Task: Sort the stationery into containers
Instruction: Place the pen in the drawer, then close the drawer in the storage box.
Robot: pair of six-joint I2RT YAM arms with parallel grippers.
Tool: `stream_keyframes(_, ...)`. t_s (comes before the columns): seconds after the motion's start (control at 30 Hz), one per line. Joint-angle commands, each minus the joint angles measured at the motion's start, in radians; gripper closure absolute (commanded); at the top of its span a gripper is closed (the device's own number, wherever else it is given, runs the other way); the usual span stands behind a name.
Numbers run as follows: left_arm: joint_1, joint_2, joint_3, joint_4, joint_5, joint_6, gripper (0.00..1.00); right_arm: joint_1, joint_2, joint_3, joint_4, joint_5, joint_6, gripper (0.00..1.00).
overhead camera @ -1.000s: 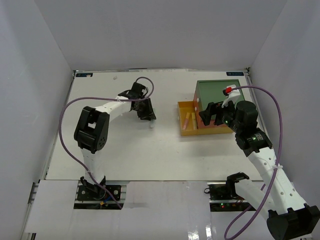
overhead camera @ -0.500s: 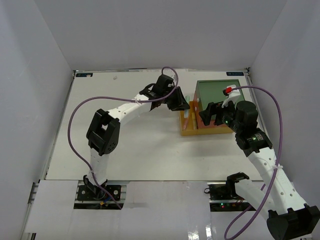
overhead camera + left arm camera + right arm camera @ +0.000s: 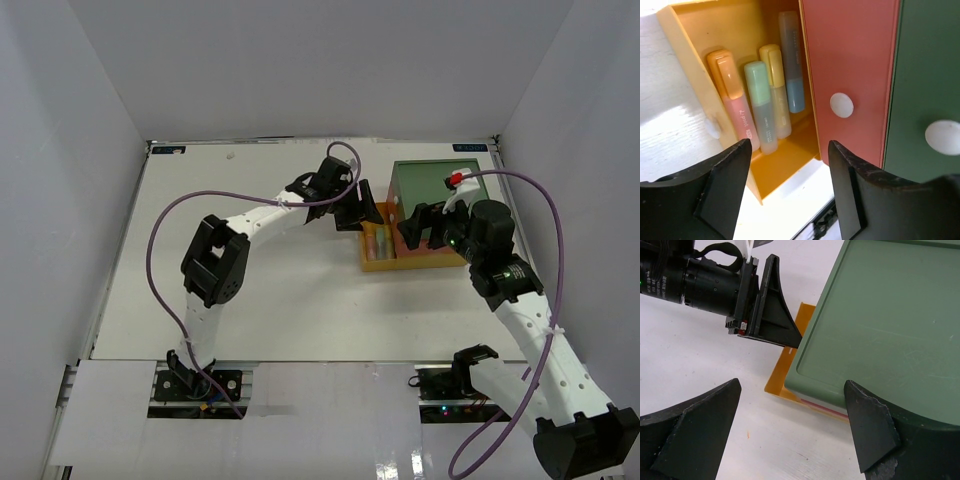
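The stacked box [image 3: 440, 190] stands at the back right, green on top. Its yellow bottom drawer [image 3: 695, 55] is pulled open to the left. Several highlighter-like pens lie in it side by side: an orange-capped pink one [image 3: 735, 102], a mint one [image 3: 761, 107], a yellow one [image 3: 776, 92] and a blue one [image 3: 792, 65]. The red middle drawer [image 3: 850, 65] and green top drawer [image 3: 930, 85] are closed. My left gripper [image 3: 362, 212] hangs open and empty over the open drawer. My right gripper [image 3: 420, 228] is open and empty at the box's near left corner [image 3: 805, 377].
White table [image 3: 270, 290] inside white walls. A purple cable [image 3: 165, 225] loops from the left arm and another from the right arm [image 3: 555, 215]. In the right wrist view the left gripper's black body [image 3: 715, 285] lies just left of the box.
The left arm swung right from the table's middle to the open yellow drawer; a pale stick seen at its fingers a second ago is gone from them. The right arm has not moved.
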Motion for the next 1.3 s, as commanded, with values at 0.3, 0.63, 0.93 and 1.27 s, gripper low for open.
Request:
stream_keyframes(0.3, 0.081, -0.249, -0.185, -0.063, -0.192, 0.251, 0.43, 0.002, 0.096, 0.116, -0.005, -0.044, -0.002, 0.10)
stream_keyframes(0.63, 0.084, -0.047, -0.114, -0.020, -0.130, 0.278, 0.49, 0.002, 0.212, 0.179, 0.027, -0.122, 0.022, 0.10)
stream_keyframes(0.93, 0.078, 0.090, -0.020, 0.055, -0.031, 0.223, 0.53, 0.002, 0.275, 0.185, 0.059, -0.166, 0.044, 0.10)
stream_keyframes(1.27, 0.003, 0.209, 0.111, 0.114, 0.064, 0.130, 0.54, 0.002, 0.301, 0.176, 0.081, -0.175, 0.050, 0.10)
